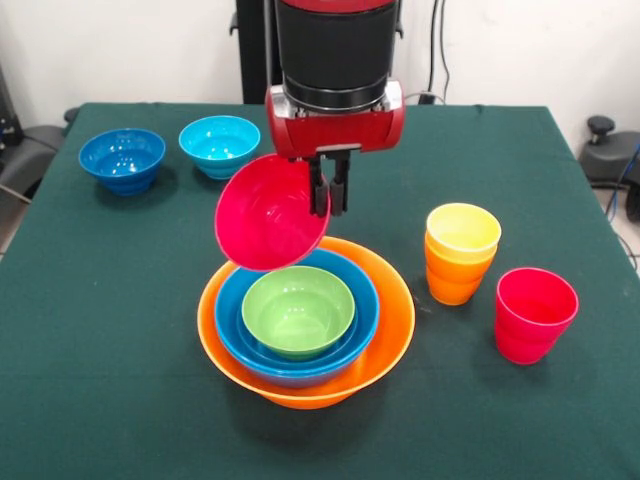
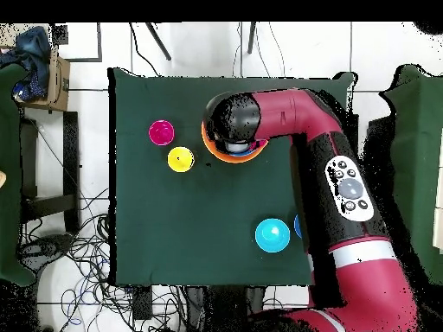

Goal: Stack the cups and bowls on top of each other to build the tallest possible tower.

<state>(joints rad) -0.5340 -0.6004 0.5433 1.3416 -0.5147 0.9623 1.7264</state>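
Front view: the red and black arm comes down from above, and its pincer [image 1: 331,190] is pinched on the rim of a glossy red plastic bowl [image 1: 270,213], which hangs steeply tilted with its hollow facing the viewer. The red bowl is held in the air above the far left edge of the tower [image 1: 305,320]. The tower is a nested pile on the green-covered table [image 1: 120,330]: a very large orange plastic bowl [image 1: 385,335] as base, a large blue plastic bowl [image 1: 235,325] inside it, and a small green plastic bowl [image 1: 298,310] innermost. To the right of the tower stand a yellow plastic cup set in an orange plastic cup [image 1: 460,252], and just beside them, nearer the viewer, a red plastic cup [image 1: 534,314]. At the far left of the table a dark-blue plastic bowl [image 1: 122,159] and a light-blue plastic bowl [image 1: 219,144] stand side by side, apart from each other.

Overhead view: the arm [image 2: 346,186] covers most of the tower; only part of the orange rim shows.
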